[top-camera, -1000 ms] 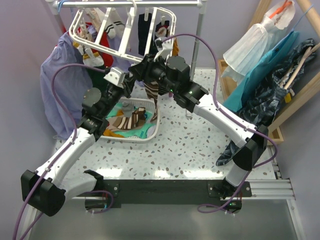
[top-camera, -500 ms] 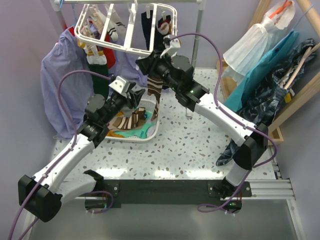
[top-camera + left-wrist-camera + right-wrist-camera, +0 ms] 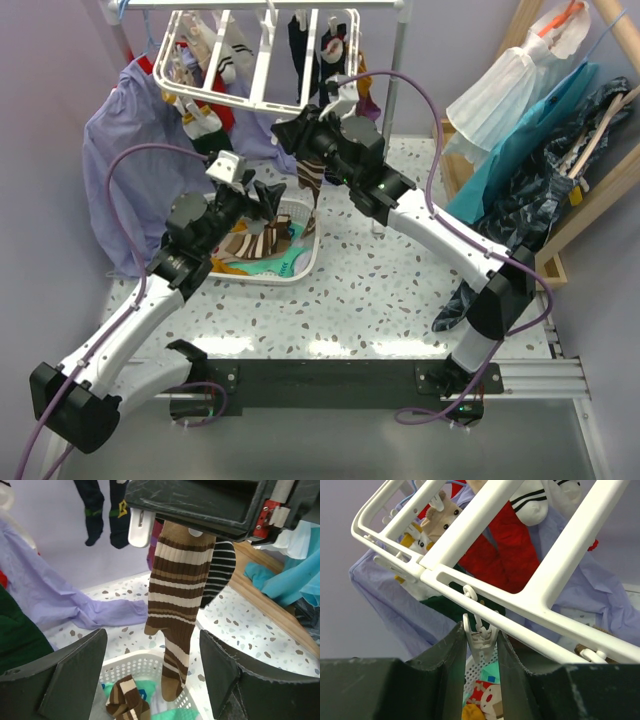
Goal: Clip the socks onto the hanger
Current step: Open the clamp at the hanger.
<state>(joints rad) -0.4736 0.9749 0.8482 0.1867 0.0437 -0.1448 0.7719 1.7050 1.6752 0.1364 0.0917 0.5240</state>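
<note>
Under the hanger [image 3: 520, 611], right gripper [image 3: 481, 632] pinches a white clip [image 3: 480, 645], probably to hold it open for another sock. Over the basket [image 3: 132, 659], left gripper [image 3: 152, 660] hovers, jaws wide apart, empty.

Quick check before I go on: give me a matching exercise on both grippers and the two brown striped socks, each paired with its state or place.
Things:
1. left gripper
2. right gripper
3. long striped sock
4. bunched striped sock

States or places:
A. lying in the basket
B. open, holding nothing
C. shut on a clip
D. hanging down, toe in the basket

Pairs: 1-B, 2-C, 3-D, 4-A
</note>
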